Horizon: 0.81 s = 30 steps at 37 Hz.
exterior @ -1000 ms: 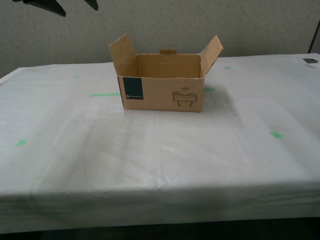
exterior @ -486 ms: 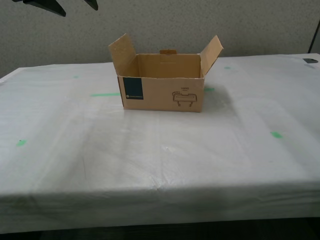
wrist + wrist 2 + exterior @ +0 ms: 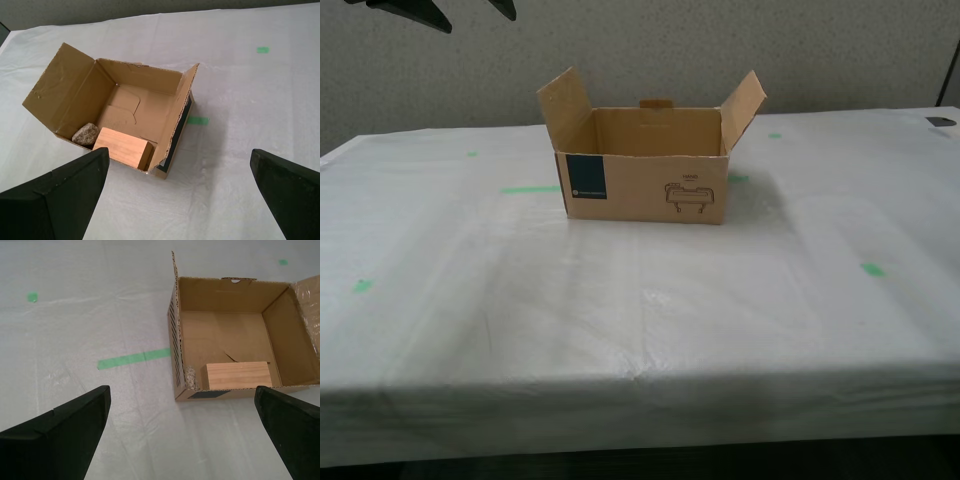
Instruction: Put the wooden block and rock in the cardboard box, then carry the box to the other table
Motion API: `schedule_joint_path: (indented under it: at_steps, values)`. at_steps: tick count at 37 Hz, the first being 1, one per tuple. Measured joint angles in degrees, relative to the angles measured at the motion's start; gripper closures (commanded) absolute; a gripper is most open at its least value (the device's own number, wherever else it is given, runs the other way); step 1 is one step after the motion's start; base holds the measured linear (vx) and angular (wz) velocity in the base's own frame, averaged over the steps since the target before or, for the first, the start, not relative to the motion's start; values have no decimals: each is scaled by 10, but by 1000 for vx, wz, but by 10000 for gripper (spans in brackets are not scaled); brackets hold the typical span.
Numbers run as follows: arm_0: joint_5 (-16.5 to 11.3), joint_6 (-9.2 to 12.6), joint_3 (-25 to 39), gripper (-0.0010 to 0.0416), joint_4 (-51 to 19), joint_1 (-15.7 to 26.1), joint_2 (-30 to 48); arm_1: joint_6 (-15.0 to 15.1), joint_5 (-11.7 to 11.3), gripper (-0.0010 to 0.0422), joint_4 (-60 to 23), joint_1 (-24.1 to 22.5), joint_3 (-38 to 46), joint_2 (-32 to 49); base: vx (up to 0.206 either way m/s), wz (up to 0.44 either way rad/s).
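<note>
While both of my arms hang high above the table, my first gripper (image 3: 177, 192) has its black jaws spread wide with nothing between them, and my second gripper (image 3: 182, 432) is spread just as wide and equally empty. Neither touches anything; each looks down at the brown corrugated cardboard box (image 3: 645, 170) from a different side, well clear of it.

Inside the box, the pale tan rectangular wooden block (image 3: 123, 148) lies flat on the floor against the front wall, the wall that carries the dark blue square label (image 3: 586, 179) and the small line drawing (image 3: 691, 194). Just beside one end of the block, in the front corner of the box, sits the small lumpy beige-pink rock (image 3: 86, 134); whether the two touch I cannot tell. In the second wrist view the rock (image 3: 191, 378) shows only as a speckled sliver behind the box wall, next to the block (image 3: 238, 375).

The box stands upright with its side flaps raised and angled outward, resting on the wide table covered by a wrinkled white sheet (image 3: 640, 320). A strip of green tape (image 3: 530, 189) lies on the sheet just beside the labelled end of the box, and smaller green marks are scattered farther out around it.
</note>
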Motion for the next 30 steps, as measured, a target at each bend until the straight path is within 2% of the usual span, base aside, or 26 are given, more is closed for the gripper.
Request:
schedule_joint_path:
  at_steps: [30]
  values:
    - [0, 0, 0, 12, 0, 0, 0, 0, 0, 18, 0, 0, 0, 0, 0, 0]
